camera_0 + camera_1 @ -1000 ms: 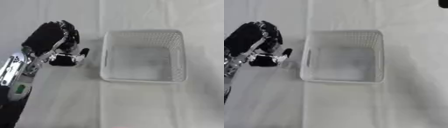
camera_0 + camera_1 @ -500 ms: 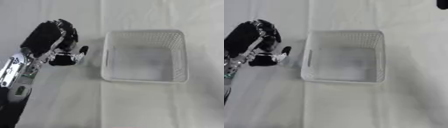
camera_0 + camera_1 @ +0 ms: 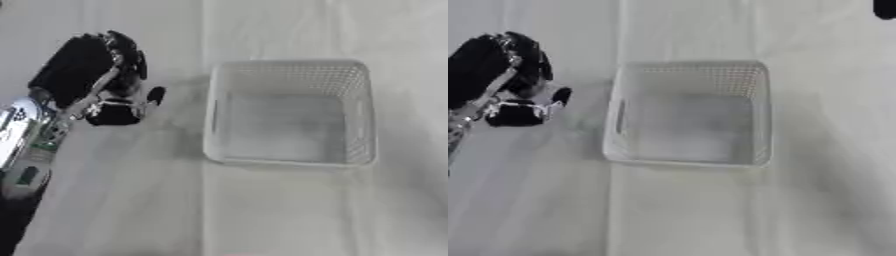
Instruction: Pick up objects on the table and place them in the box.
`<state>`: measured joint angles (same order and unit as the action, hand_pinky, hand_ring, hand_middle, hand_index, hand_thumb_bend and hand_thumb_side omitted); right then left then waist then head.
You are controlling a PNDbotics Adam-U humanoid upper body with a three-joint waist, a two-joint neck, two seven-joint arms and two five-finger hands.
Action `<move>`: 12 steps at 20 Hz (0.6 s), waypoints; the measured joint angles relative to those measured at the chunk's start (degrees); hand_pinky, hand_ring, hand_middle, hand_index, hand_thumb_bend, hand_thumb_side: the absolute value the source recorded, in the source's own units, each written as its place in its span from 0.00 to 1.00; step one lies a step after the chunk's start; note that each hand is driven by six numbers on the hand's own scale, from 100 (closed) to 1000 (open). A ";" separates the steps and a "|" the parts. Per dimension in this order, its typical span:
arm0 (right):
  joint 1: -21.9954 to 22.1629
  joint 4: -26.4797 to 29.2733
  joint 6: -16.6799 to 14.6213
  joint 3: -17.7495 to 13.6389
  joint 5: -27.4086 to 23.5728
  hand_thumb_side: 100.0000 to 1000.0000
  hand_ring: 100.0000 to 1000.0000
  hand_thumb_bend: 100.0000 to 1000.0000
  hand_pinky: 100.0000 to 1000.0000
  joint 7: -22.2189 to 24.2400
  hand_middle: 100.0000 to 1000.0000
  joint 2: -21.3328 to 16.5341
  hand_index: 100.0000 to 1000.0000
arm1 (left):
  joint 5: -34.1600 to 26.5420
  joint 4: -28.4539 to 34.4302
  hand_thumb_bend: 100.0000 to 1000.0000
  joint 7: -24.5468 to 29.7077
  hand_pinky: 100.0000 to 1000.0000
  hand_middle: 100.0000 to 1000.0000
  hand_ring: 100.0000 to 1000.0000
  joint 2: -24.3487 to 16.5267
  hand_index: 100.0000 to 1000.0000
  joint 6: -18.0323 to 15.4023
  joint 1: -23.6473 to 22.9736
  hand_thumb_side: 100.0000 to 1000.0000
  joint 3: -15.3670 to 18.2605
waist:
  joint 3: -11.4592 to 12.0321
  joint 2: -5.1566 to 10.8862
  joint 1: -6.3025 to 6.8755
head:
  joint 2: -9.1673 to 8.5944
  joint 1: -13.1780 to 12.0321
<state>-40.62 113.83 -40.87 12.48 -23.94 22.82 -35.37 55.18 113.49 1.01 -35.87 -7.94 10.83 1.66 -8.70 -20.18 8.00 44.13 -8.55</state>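
Observation:
The white mesh basket [image 3: 219, 112] stands right of centre on the white cloth, and I see nothing inside it. My left hand [image 3: 87, 75] hovers just left of the basket, back of the hand upward and fingers curled under. Its thumb [image 3: 154, 95] points toward the basket's left wall. No object shows in the hand; only silver parts glint by the thumb. No loose object lies on the cloth in either view. A small dark shape [image 3: 885, 8] at the top right corner of the right eye view may be my right hand.
White cloth [image 3: 289, 210] covers the table, with a fold line running down past the basket's left side. My left forearm [image 3: 26, 145], silver and black, comes in from the lower left edge.
My left hand has drawn a little to the left, away from the basket, with its fingers still curled. The basket has stayed where it was.

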 measured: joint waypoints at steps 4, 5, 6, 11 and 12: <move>0.29 0.00 0.01 -0.02 -0.01 0.96 0.33 0.00 0.18 0.01 0.62 0.05 0.31 | -4.70 0.01 0.00 -1.86 0.00 0.00 0.00 -1.53 0.25 1.27 1.30 0.32 0.79 | 0.25 0.64 -0.01 | 0.00 0.00; 0.30 0.00 0.02 -0.03 -0.01 0.96 0.33 0.00 0.18 0.02 0.62 0.07 0.31 | -6.25 0.02 0.00 -2.08 0.00 0.00 0.00 -1.90 0.25 1.52 1.62 0.32 0.91 | 0.32 0.84 -0.01 | 0.00 0.00; 0.31 0.00 0.06 -0.04 -0.01 0.96 0.33 0.00 0.18 0.06 0.62 0.13 0.31 | -7.82 0.02 0.00 -2.22 0.00 0.00 0.00 -2.30 0.25 1.72 2.06 0.33 1.11 | 0.35 1.02 -0.02 | 0.00 0.00; 0.50 0.00 0.33 -0.17 0.02 0.96 0.33 0.00 0.18 0.33 0.62 0.52 0.31 | -15.93 0.02 0.00 -1.81 0.00 0.00 0.00 -4.87 0.26 1.76 4.40 0.38 1.10 | 0.41 1.67 -0.19 | 0.00 -0.01; 0.65 0.00 0.38 -0.18 0.07 0.96 0.33 0.00 0.18 0.38 0.62 0.53 0.31 | -17.73 0.02 0.00 -1.57 0.00 0.00 0.00 -5.33 0.26 1.54 4.87 0.38 1.03 | 0.45 1.75 -0.28 | 0.00 -0.01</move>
<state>-39.97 113.83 -40.49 12.31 -23.87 23.20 -34.84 37.44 113.51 -0.55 -41.20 -6.40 15.69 2.69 -8.24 -18.43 7.72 44.13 -8.56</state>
